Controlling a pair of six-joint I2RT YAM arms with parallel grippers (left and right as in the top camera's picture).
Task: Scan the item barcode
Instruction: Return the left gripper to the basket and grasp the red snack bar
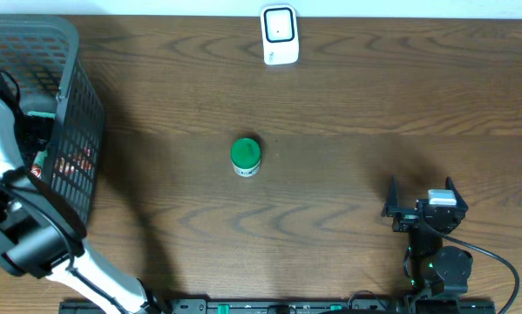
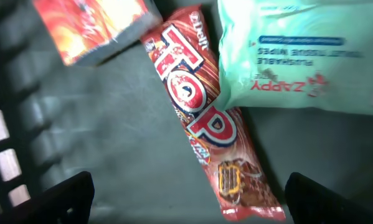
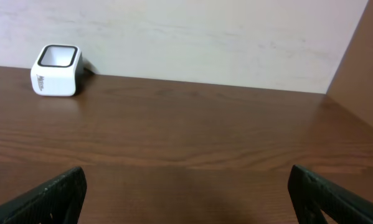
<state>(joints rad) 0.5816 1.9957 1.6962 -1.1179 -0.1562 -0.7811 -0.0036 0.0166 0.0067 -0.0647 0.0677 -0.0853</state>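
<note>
Item: red glossy "TOP" snack bar wrapper (image 2: 202, 118), flat on the floor of the dark grey plastic mesh basket (image 1: 69, 52), at the table's left end.
Neighbours: mint-green soft wipes pack (image 2: 298, 56) overlaps the bar's edge; orange-red box (image 2: 89, 25) near its top end.
Left gripper (image 2: 189, 200): I see it above the bar, fingers spread wide, gripping nothing.
Right gripper (image 3: 189, 199): spread, bare, well above the brown wooden table (image 1: 348, 105).
Scanner: 1 white boxy barcode scanner (image 1: 279, 35) at the far edge.
Other: 1 green-lidded jar (image 1: 245, 155), mid-table.

One basket (image 1: 72, 61), one scanner (image 1: 279, 35), one green-lidded jar (image 1: 245, 155), three packets (image 2: 198, 124).
</note>
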